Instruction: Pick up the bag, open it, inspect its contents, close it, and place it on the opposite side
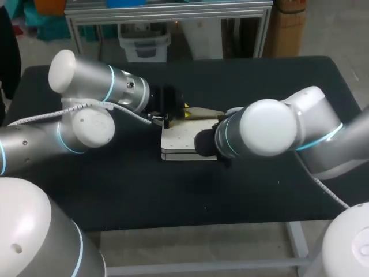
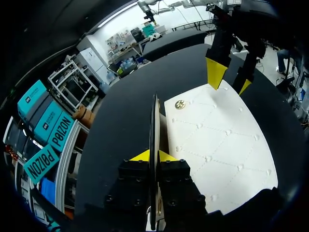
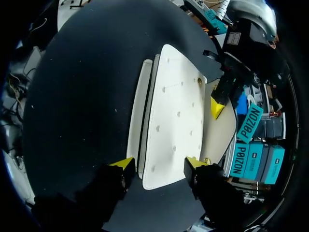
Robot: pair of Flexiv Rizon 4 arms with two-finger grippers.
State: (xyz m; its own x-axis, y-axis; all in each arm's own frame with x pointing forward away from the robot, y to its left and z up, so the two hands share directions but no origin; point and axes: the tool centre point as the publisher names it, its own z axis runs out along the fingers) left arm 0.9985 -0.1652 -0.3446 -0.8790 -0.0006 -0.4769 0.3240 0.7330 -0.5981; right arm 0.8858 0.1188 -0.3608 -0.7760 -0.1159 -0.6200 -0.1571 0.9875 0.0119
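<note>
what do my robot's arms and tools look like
The left arm and right arm are rounded silver-white segments with thin light blue rings at the joints. A white coiled cable runs along the left arm. The left tool and right tool are black, each with two bright yellow tips.

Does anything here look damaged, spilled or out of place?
Nothing stands out. The white bag lies flat on the black table; the left hand pinches its flap edge, and nothing is spilled.
</note>
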